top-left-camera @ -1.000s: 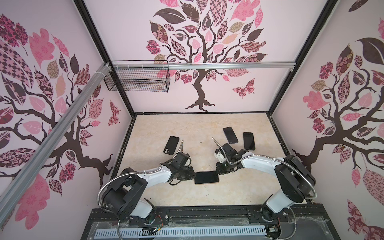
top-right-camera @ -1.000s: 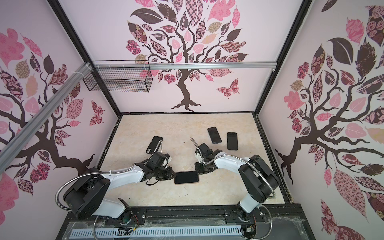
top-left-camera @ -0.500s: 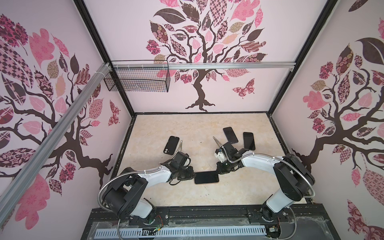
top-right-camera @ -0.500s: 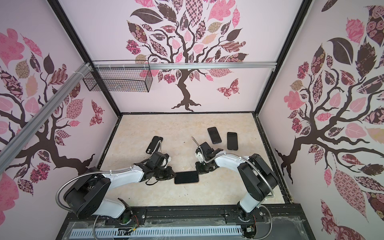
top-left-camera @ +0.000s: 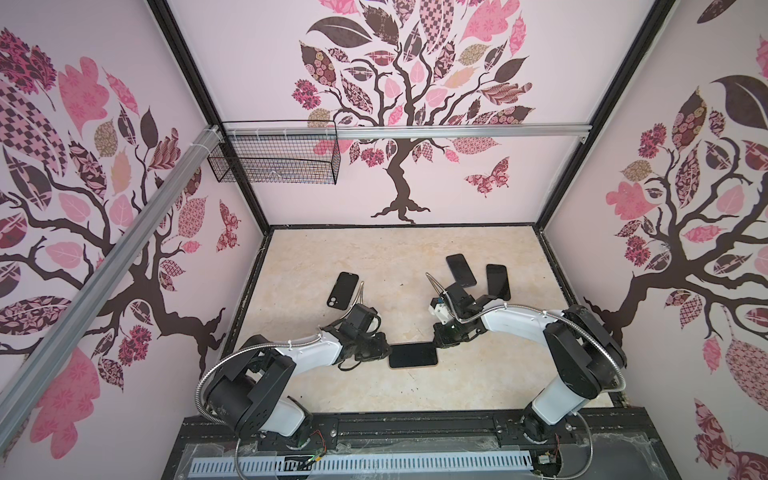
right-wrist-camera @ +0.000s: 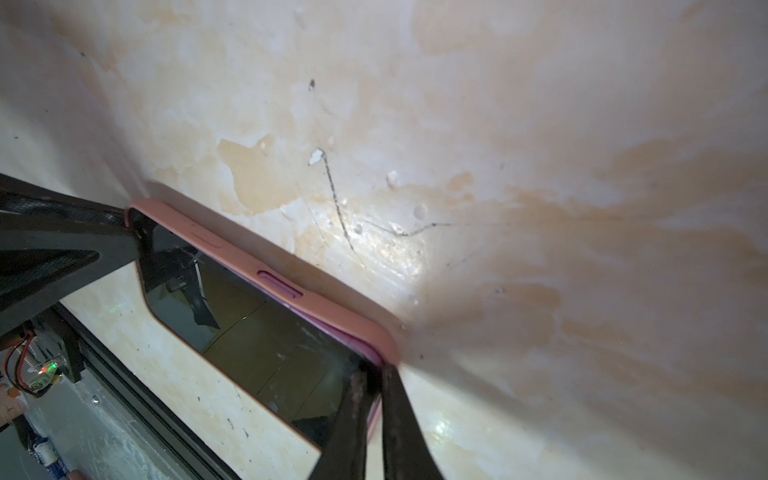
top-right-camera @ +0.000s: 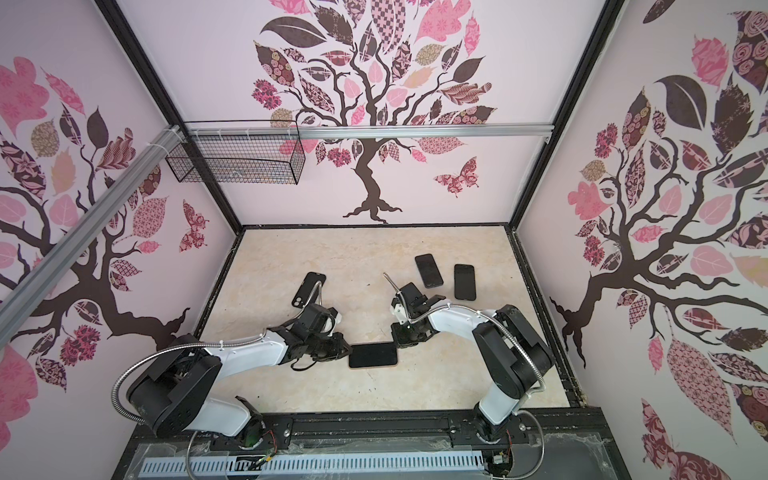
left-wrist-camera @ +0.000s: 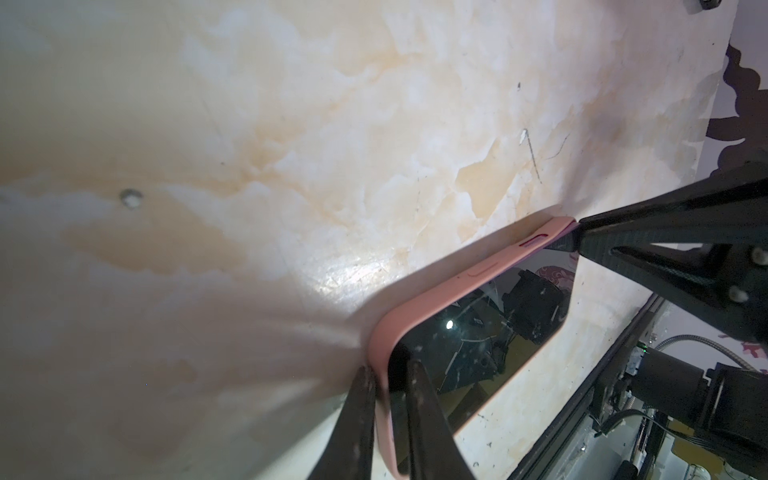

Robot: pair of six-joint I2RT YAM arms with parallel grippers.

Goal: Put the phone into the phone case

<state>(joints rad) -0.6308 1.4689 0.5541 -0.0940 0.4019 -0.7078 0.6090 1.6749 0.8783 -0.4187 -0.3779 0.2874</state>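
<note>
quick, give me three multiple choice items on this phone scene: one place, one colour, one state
1. The phone lies: A in the wire basket; B between the left tool and right tool; C against the back wall.
2. The phone case is: A green; B pink; C blue.
3. The phone's screen faces: A up; B down; C sideways.
Answers: B, both top views show a tool at each end; B, both wrist views show its pink rim; A, the dark glass shows on top.

pale pink walls (top-left-camera: 540, 174) with tree decals (top-left-camera: 401, 183), marbled beige floor (top-left-camera: 374, 257), wire basket (top-left-camera: 274, 162) on aluminium rail (top-left-camera: 457, 132)
</note>
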